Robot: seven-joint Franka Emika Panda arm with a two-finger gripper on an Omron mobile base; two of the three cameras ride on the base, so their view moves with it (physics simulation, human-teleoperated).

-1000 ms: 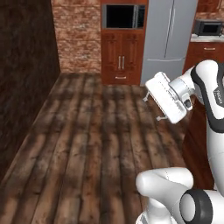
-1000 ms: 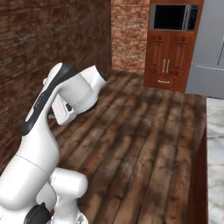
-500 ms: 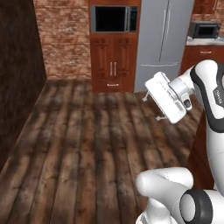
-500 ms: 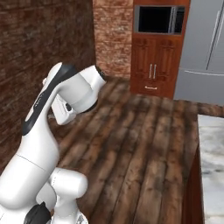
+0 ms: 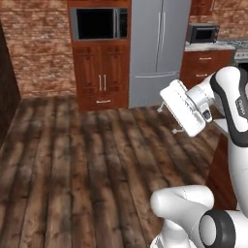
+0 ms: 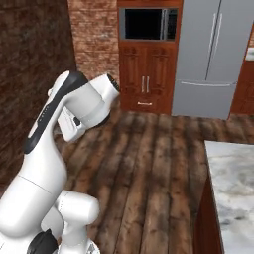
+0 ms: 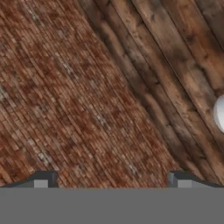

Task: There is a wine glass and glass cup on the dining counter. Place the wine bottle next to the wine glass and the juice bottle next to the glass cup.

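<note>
The jaws (image 7: 109,177) stand released, tips wide apart and empty, aimed at the brick wall (image 7: 65,96) and wooden floor (image 5: 72,169). A marble bench (image 6: 233,183) corner lies right of the fridge (image 6: 211,54).

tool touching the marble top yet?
Apart. In the left base view the tool hangs in the air over the wooden floor; in the right base view the marble top lies far to the right of the arm.
</note>
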